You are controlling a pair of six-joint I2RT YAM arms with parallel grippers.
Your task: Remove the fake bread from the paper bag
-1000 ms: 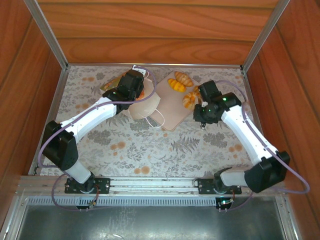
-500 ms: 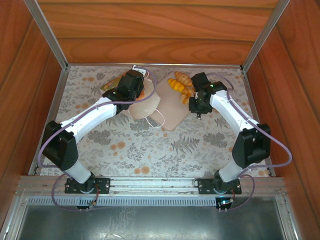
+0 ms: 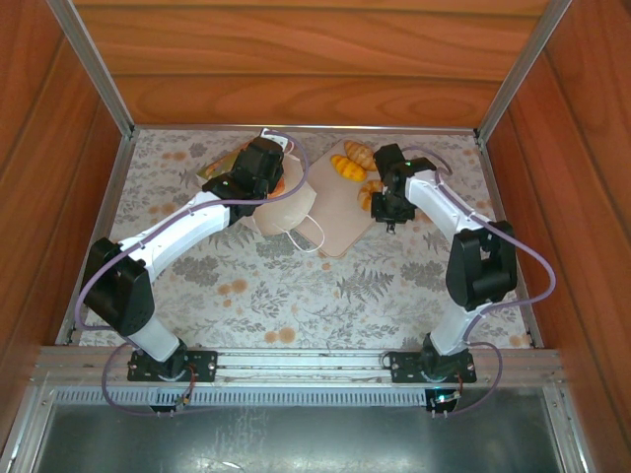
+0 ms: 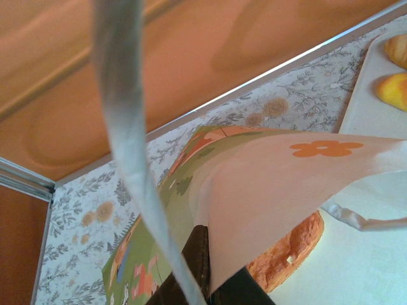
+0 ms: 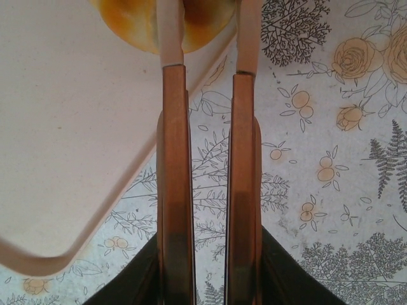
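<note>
The paper bag [image 3: 288, 202] lies at the table's back middle, mouth toward the pink tray [image 3: 340, 225]. My left gripper [image 3: 258, 169] is shut on the bag's upper wall [image 4: 286, 184], lifting it. Under that wall sits one orange piece of fake bread [image 4: 289, 254] inside the bag, and the bag's green printed side [image 4: 146, 254] faces left. Two pastries [image 3: 345, 168] [image 3: 361, 153] rest on the tray. My right gripper [image 3: 376, 197] hangs over the tray's right edge, its jaws narrowly set on a golden bun [image 5: 133, 19] between the fingertips [image 5: 170, 38].
The bag's white cord handle [image 4: 127, 127] crosses the left wrist view; another loop [image 3: 311, 236] trails toward the near side. A metal rail [image 3: 296, 128] and wooden wall bound the far edge. Floral cloth [image 5: 318, 159] lies below the right gripper.
The right arm has swung left and farther back, bringing its gripper and bun over the tray's right edge. The left arm and bag have not moved.
</note>
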